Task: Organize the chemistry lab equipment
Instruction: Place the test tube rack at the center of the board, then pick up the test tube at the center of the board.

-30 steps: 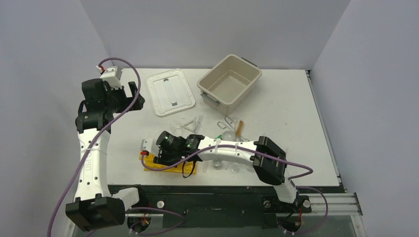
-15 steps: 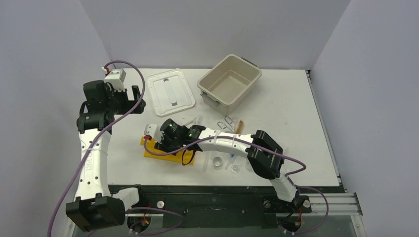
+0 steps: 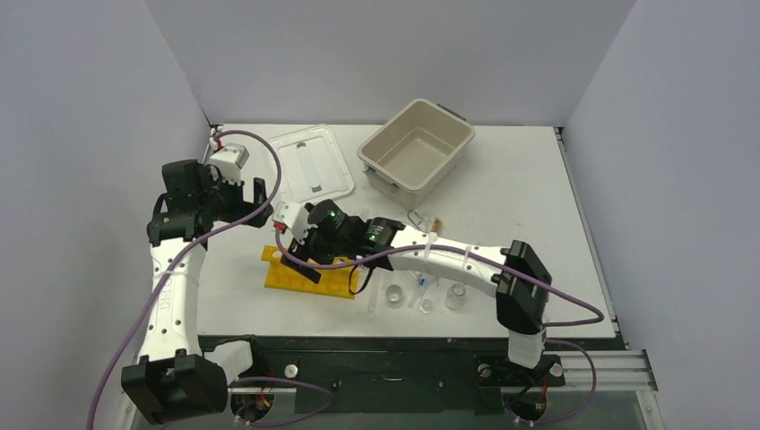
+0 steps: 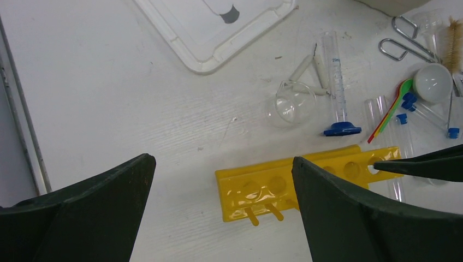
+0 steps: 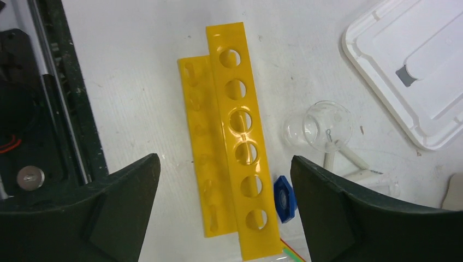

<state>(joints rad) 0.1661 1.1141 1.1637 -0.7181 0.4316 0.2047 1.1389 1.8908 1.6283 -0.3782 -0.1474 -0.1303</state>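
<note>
The yellow holed tube rack [image 3: 309, 273] lies flat on the table, seen also in the left wrist view [image 4: 284, 185] and the right wrist view [image 5: 237, 147]. My right gripper [image 3: 301, 260] [image 5: 225, 159] hovers over the rack, open, touching nothing. To the rack's far left my left gripper [image 3: 255, 202] [image 4: 221, 162] is raised and open, holding nothing. Beyond the rack lie a round flask [image 4: 295, 103], a graduated cylinder [image 4: 336, 76] with a blue base, coloured spatulas [image 4: 390, 112], blue caps [image 4: 409, 101], metal tongs [image 4: 407, 43] and a brush [image 4: 454, 38]. Clear beakers [image 3: 394, 294] stand near the front edge.
A beige tub [image 3: 417, 148] stands at the back, with a white lid [image 3: 314, 166] to its left. The table's front edge with its black rail [image 5: 60, 82] runs close to the rack. My right arm stretches across the middle of the table.
My right gripper carried the rack a little away from the front edge, then opened and let it go. The left arm swung right, closer to the rack.
</note>
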